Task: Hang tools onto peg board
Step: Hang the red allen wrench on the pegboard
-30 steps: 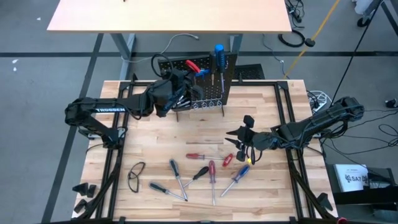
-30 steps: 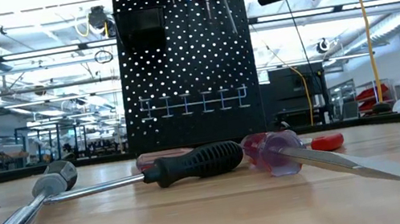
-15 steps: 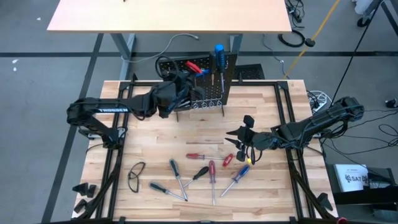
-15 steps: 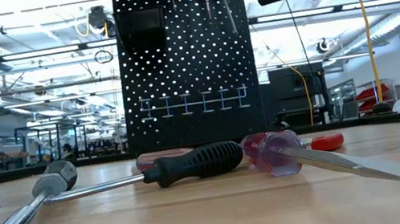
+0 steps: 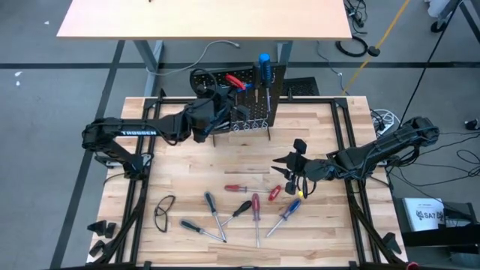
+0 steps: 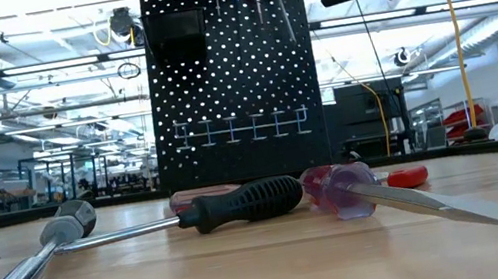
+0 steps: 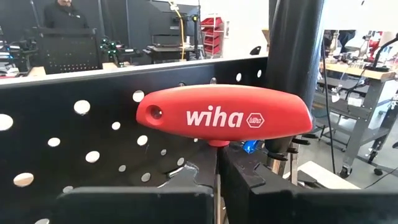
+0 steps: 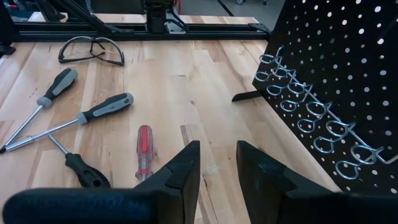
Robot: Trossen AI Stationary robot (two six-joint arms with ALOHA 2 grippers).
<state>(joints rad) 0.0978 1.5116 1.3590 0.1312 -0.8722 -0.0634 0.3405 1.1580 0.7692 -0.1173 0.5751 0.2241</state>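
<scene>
Resting at the left hand [image 7: 217, 180] – red T-handle tool [image 7: 224, 116] – against peg board [image 7: 93, 130]

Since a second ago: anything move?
The left gripper, shut on the red T-handle tool, has barely moved at the peg board. The right gripper, hovering open over the table, and the loose screwdrivers stayed put.

Even indoor light, mostly sharp views

Overhead ceiling lights [image 6: 30, 39] glare white across the low view, leaving the peg board [image 6: 233, 71] a dark silhouette; the nearest screwdriver tip [image 6: 442, 203] blurs softly. The wooden table [image 5: 187, 172] is evenly bright with faint shadows. The red handle [image 7: 224, 116] is crisp, the room behind hazy
</scene>
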